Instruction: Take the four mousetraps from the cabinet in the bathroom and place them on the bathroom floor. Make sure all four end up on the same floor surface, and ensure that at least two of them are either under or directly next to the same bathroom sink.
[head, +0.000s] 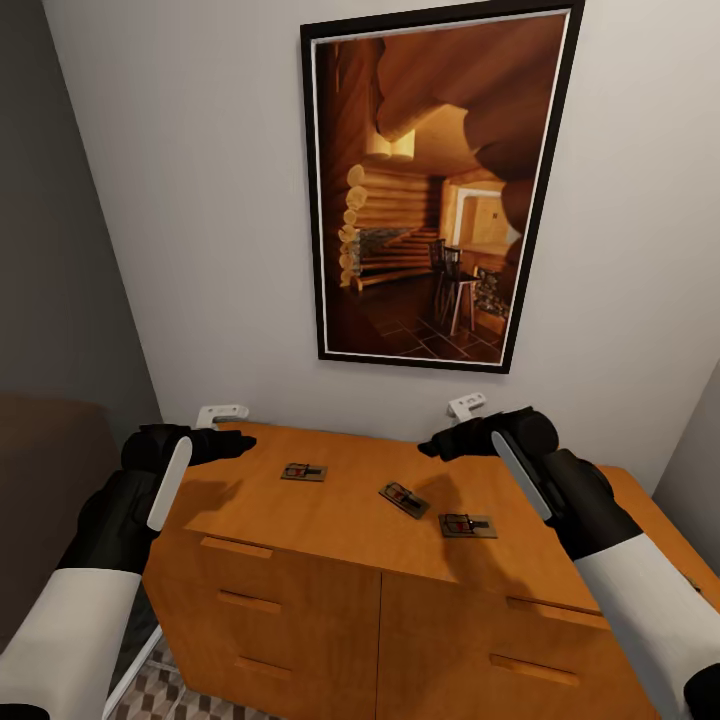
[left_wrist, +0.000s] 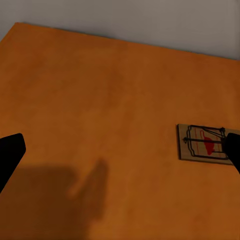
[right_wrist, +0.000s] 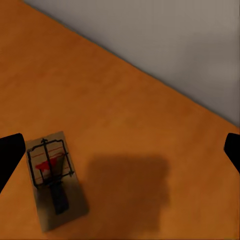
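Both grippers, left (head: 235, 443) and right (head: 432, 447), gape above differently angled mousetraps (head: 404, 499).

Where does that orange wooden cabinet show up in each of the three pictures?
Head view: the orange-brown wooden cabinet spans the lower middle, below both arms.
Left wrist view: its top takes most of the frame.
Right wrist view: its top again.
Shared landmark: the pale wall along its back edge.

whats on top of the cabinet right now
Three mousetraps lie flat on the cabinet top: one at left, one in the middle, one at right. The right arm covers part of the top, so a fourth cannot be seen.
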